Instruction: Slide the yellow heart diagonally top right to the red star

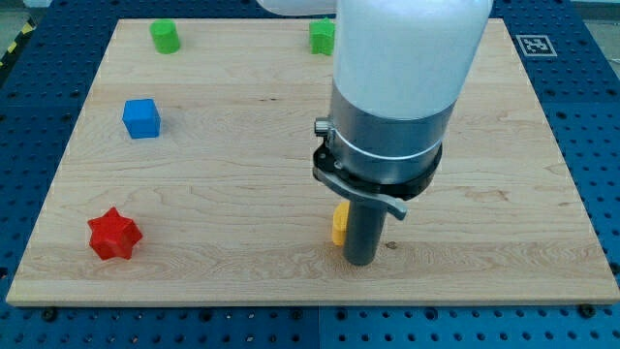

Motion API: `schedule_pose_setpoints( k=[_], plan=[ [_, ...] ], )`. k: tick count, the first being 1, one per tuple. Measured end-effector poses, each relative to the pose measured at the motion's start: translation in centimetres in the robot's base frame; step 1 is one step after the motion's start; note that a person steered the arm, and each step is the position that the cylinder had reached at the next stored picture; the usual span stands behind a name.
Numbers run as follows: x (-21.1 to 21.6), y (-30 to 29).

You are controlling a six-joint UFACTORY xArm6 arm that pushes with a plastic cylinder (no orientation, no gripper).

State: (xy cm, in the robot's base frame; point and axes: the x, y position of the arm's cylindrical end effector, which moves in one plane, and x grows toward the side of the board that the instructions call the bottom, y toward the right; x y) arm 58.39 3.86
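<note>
Obs, single cam view. No gripper on this arm, so nothing opens, closes or holds; I end in a straight dark rod, and my tip (361, 260) sits on the light wooden board (291, 145), low and a bit right of centre.

Target obj: small yellow block (340, 224), presumably the yellow heart, but only a thin sliver shows at the rod's left edge, so shape can't be confirmed. It looks to be touching or just beside the rod; the rest is hidden behind me.

Ref obj: red star-shaped block (114, 235), near the view's bottom-left corner, well apart from the yellow block, w/ bare board between.

Others: blue cube (141, 118) at the view's left, mid-height; green cylinder-ish block (166, 36) at top left; second green block (322, 37) at top centre, partly behind the arm housing, shape unclear.

Key relation: the yellow block lies behind and slightly to the view's left of my tip, i.e. my tip is on its near side, and the red star is further left at approx the same height. So I'm on the near side of the block, which suits a push toward the back more than a leftward one. Judgement: goal spot is up-right of the star, so the push needs to run mostly left and stop short of it, slightly higher. Risk: the block slipping off the round rod on a long run.
</note>
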Motion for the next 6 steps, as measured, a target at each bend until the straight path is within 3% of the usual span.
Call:
schedule_pose_setpoints(
  k=[6],
  plan=[
    [-3.9,-0.5]
  ],
)
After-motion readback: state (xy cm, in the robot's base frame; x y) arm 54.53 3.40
